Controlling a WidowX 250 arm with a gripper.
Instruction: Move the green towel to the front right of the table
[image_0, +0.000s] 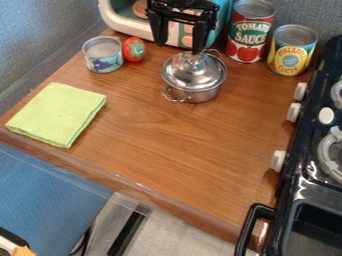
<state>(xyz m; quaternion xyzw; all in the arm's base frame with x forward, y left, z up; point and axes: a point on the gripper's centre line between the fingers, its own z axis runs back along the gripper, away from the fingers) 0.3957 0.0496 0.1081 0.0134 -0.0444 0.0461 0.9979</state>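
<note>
Towel (59, 114): folded, lying flat on the tabletop (180, 130) at the left of the view, its lower edge close to the front rim. Tool (179, 46): above the rear of the tabletop, by the toy oven (120, 19); 2 fingers spread wide, nothing held. The right-hand finger in the view overlaps the lid knob (196, 61) of the pot (194, 77); contact cannot be judged.

Step in hand, as judged: get to the towel; transfer not begun. Procedure: raise the tool clear of the knob first, then travel left and forward above the can (103, 54) and tomato (133, 49). Lower with fingers apart over the towel, on its inner part, away from the rim. Press lightly so the tips bite into the cloth, then close to pinch up a ridge; catch all layers, or the fold may open. Lift before carrying right, and set down short of the stove knobs (278, 161).
</note>
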